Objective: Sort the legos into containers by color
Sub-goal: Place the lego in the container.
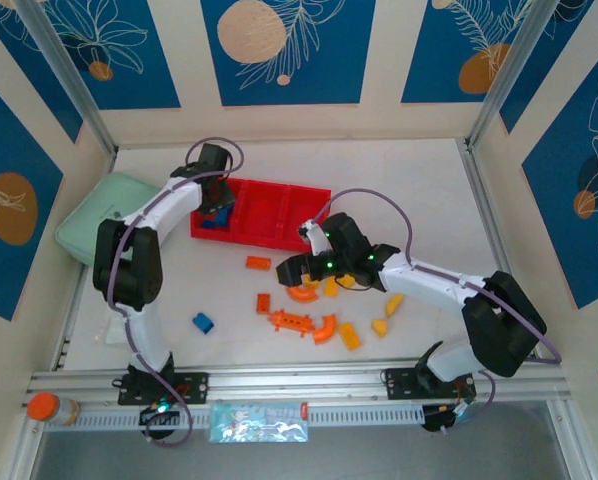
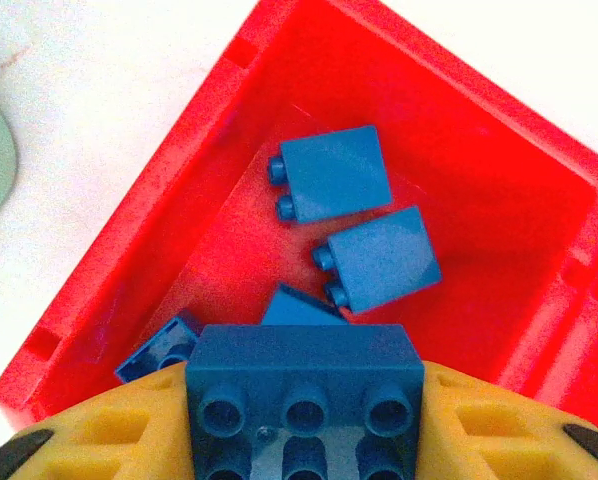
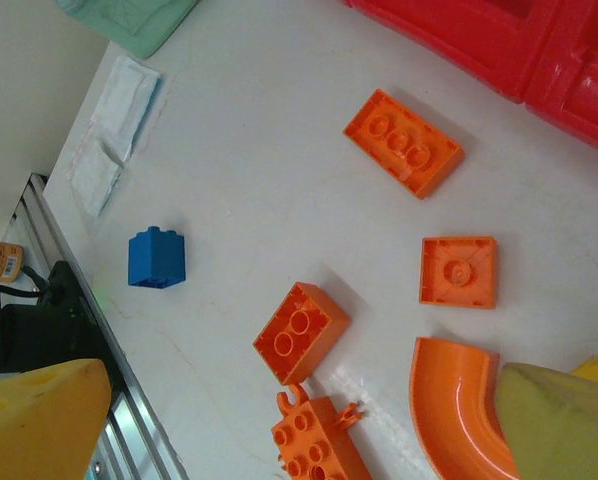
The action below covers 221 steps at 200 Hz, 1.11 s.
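Left gripper [image 2: 304, 435] clamps blue studded plastic brick [image 2: 304, 385] above blue-filled compartment [image 2: 479, 170] of red plastic tray [image 2: 129, 250]; release low, centred. Right gripper [image 1: 291, 270] spread wide, empty.

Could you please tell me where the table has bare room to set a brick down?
The table is bare between the red tray and the right side rail, and along the strip behind the tray. It is crowded in front of the tray, where orange and yellow bricks lie by the right gripper. The tray's left compartment holds blue bricks.
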### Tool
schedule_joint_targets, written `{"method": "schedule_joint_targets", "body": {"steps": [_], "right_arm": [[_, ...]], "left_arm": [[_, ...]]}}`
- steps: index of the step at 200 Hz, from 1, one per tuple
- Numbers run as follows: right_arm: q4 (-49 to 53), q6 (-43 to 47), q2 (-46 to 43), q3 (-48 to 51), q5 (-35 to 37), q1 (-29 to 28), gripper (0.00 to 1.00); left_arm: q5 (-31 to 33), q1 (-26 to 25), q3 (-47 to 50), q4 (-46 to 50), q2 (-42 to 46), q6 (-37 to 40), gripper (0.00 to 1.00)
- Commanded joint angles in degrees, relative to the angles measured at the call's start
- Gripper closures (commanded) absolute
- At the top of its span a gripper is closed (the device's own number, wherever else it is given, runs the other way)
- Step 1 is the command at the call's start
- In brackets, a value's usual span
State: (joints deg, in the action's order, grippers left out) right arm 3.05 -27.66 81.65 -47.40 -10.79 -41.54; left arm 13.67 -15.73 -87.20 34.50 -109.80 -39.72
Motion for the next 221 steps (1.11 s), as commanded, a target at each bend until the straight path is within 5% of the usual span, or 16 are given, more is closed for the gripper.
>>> {"method": "schedule_joint_targets", "body": {"steps": [1, 117, 197, 221], "right_arm": [[-0.4, 1.2, 0.4, -1.4, -2.9, 1.2, 0.01], [-0.5, 1.1, -0.2, -1.2, -5.4, 3.4, 0.01], [8.2, 1.8, -3.5, -2.5, -5.3, 3.0, 0.01], [10.7, 1.7, -4.4, -2.0, -5.0, 2.3, 0.01]], "left_arm": [[1.2, 1.1, -3.3, -0.1, -2.2, -5.0, 0.55], [-2.0, 1.1, -2.4, -0.6, 2.2, -4.8, 0.39], [-11.1, -0.9, 18.1, -2.1, 22.4, -1.3, 0.39], [-8.8, -2.9, 25.6, 2.3, 29.9, 0.3, 0.38]]}}
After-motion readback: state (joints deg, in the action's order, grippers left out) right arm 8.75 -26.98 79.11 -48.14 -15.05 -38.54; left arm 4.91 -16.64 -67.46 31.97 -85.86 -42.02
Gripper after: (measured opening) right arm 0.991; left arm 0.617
